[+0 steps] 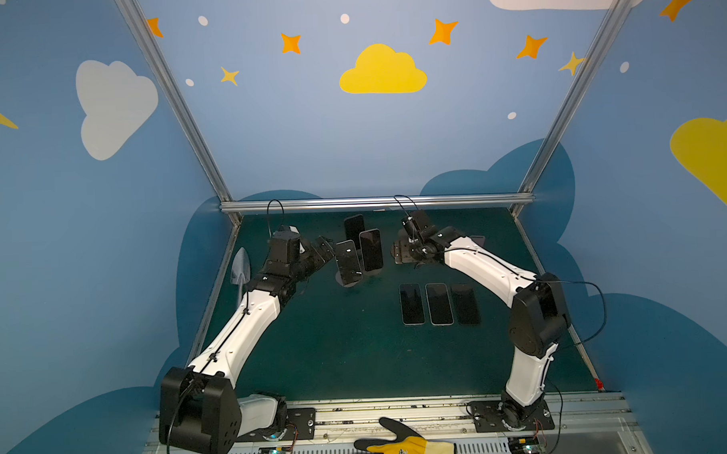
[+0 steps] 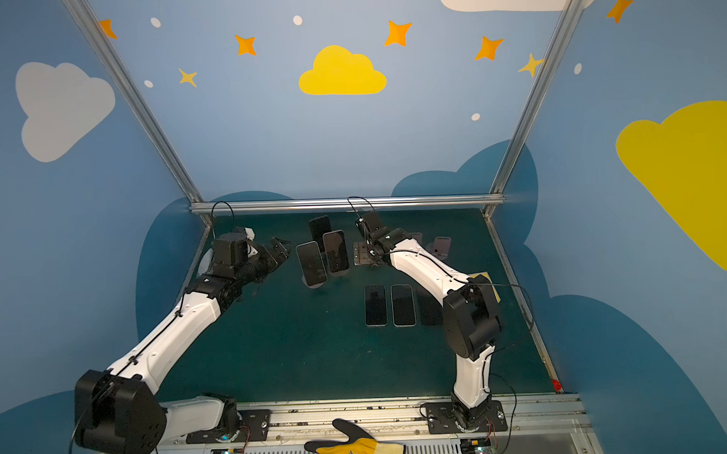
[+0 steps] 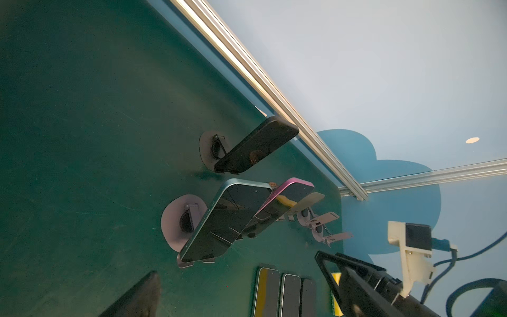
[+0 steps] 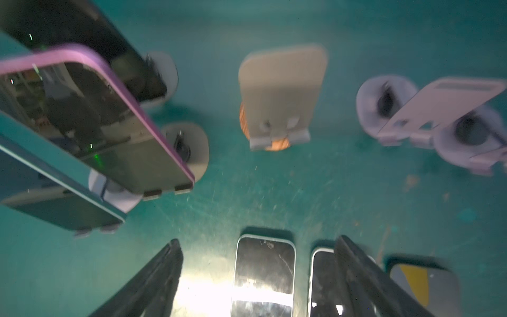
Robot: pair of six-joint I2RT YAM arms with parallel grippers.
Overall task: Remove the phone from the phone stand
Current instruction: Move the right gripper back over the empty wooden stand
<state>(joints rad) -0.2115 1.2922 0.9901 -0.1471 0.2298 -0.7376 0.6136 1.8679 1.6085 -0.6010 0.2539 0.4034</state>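
Three phones lean on round-based phone stands at the back middle in both top views. They are a teal-edged phone (image 1: 348, 262) (image 3: 227, 222) in front, a pink-edged phone (image 1: 371, 250) (image 4: 96, 118) beside it, and a black phone (image 1: 353, 226) (image 3: 255, 145) behind. The teal phone's stand (image 3: 175, 222) shows its grey base. My left gripper (image 1: 325, 248) (image 3: 238, 277) is open just left of the teal phone, holding nothing. My right gripper (image 1: 400, 251) (image 4: 258, 247) is open to the right of the pink phone, with nothing between its fingers.
Three phones (image 1: 439, 303) (image 4: 264, 269) lie flat side by side on the green mat. Empty stands (image 4: 282, 90) (image 2: 441, 247) stand at the back right. A silver trowel (image 1: 240, 267) lies by the left rail, a yellow glove (image 1: 403, 447) at the front edge.
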